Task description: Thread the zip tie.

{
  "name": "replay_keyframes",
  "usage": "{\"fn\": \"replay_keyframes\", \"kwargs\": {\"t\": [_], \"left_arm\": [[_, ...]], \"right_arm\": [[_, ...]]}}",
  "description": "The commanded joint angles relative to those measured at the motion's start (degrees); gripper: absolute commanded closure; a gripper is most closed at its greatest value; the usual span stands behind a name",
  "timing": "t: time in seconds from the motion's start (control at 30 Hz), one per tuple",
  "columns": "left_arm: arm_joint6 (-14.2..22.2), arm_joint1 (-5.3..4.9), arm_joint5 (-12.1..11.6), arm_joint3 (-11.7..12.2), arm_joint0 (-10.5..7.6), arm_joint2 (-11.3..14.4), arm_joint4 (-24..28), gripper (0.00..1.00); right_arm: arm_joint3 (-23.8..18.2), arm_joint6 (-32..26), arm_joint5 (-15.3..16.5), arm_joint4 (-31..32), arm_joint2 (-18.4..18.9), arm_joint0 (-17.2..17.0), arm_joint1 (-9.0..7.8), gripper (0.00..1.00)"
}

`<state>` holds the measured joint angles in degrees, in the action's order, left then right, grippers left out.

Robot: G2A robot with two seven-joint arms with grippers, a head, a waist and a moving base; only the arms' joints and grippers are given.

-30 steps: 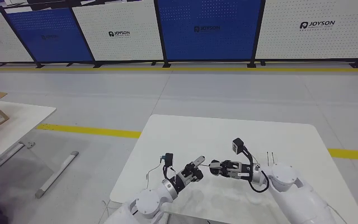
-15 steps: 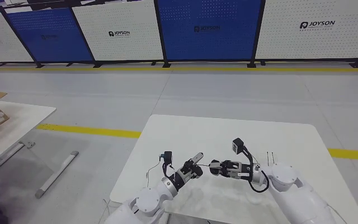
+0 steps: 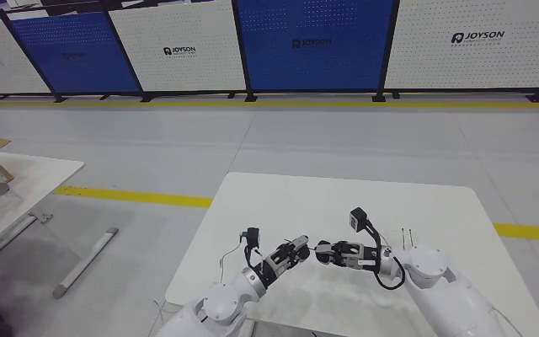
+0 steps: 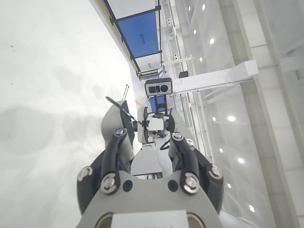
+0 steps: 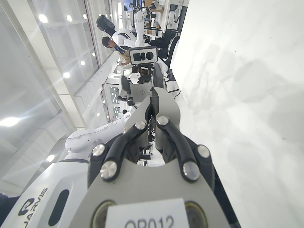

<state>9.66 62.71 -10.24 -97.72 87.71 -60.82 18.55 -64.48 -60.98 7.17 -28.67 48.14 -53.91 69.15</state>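
Left arm sat at the lower left of the top view. The left tool (image 3: 296,248) was over the white counter (image 3: 337,198), nose pointing right. Its fingers were apart with nothing in them, and the left wrist view showed a wide gap with the other arm visible through it.

The zip tie (image 4: 120,107) was a thin black strip held in the air above the counter, at lower centre of the top view between the two tools. In the left wrist view it ran from centre frame up to the left and crossed in front of one left finger pad (image 4: 125,116). Couldn't tell if it touched the pad.

Right of that, the right tool (image 3: 323,251) faced left, nose to nose with the left tool and just beside it. Its fingers were together, clamped on one end of the zip tie.

Further right, by the right arm, two more black ties (image 3: 406,236) lay on the counter side by side, well apart from both tools.
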Motion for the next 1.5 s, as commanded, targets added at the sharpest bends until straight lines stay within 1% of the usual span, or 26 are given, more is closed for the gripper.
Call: {"fn": "replay_keyframes", "kwargs": {"t": [0.0, 0.3, 0.33, 0.4, 0.43, 0.53, 0.77, 1.1, 1.13, 1.17, 1.2, 1.27, 1.33, 1.4, 1.43, 1.47], "left_arm": [[0.1, 0.02, 0.0, 0.1, 0.04, -0.2, -0.1, 1.00], [0.6, 0.12, -0.1, 0.2, 0.12, -0.6, -1.3, 1.00], [0.7, 0.13, 0.0, 0.2, 0.14, -0.6, -1.4, 0.96], [0.7, 0.15, 0.0, 0.2, 0.16, -0.7, -1.8, 0.93], [0.7, 0.17, 0.0, 0.2, 0.19, -0.7, -1.8, 0.93], [0.8, 0.19, -0.1, 0.3, 0.17, -0.8, -2.6, 1.00], [0.8, 0.23, -0.3, 0.2, 0.49, -1.1, -4.1, 1.00], [1.2, 0.26, 0.1, 0.4, 0.68, -0.9, -7.4, 1.00], [1.3, 0.28, 0.2, 0.4, 0.69, -0.9, -7.6, 0.84], [1.3, 0.28, 0.2, 0.4, 0.69, -0.9, -7.7, 0.64], [1.3, 0.29, 0.2, 0.3, 0.70, -0.9, -7.8, 0.56], [1.3, 0.32, 0.2, 0.3, 0.74, -0.9, -7.9, 0.61], [1.4, 0.33, 0.1, 0.4, 0.75, -1.0, -7.9, 0.69], [1.6, 0.34, -0.1, 0.5, 0.68, -1.3, -7.8, 0.71], [1.7, 0.35, -0.1, 0.6, 0.64, -1.3, -7.7, 0.78], [1.8, 0.36, -0.2, 0.7, 0.60, -1.4, -7.6, 0.82]], "right_arm": [[0.0, 0.0, 0.0, 0.0, 0.0, 0.0, 0.00, 1.00], [0.0, 0.0, 0.0, 0.0, 0.0, 0.0, 0.00, 1.00], [0.0, 0.0, 0.0, 0.0, 0.0, 0.0, 0.00, 1.00], [0.0, 0.0, 0.0, 0.0, 0.0, 0.0, 0.00, 1.00], [0.0, 0.0, 0.0, 0.0, 0.0, 0.0, 0.00, 1.00], [0.0, 0.0, 0.0, 0.0, 0.0, 0.0, 0.00, 1.00], [0.0, 0.0, 0.0, 0.0, 0.0, 0.0, 0.00, 1.00], [0.0, 0.0, 0.0, 0.0, 0.0, 0.0, 0.00, 1.00], [0.0, 0.0, 0.0, 0.0, 0.0, 0.0, 0.00, 1.00], [0.0, 0.0, 0.0, 0.0, 0.0, 0.0, 0.00, 1.00], [0.0, 0.0, 0.0, 0.0, 0.0, 0.0, 0.00, 1.00], [0.0, 0.0, 0.0, 0.0, 0.0, 0.0, 0.00, 1.00], [0.0, 0.0, 0.0, 0.0, 0.0, 0.0, 0.00, 1.00], [0.0, 0.0, 0.0, 0.0, 0.0, 0.0, 0.00, 1.00], [0.0, 0.0, 0.0, 0.0, 0.0, 0.0, 0.00, 1.00], [0.0, 0.0, 0.0, 0.0, 0.0, 0.0, 0.00, 1.00]]}}
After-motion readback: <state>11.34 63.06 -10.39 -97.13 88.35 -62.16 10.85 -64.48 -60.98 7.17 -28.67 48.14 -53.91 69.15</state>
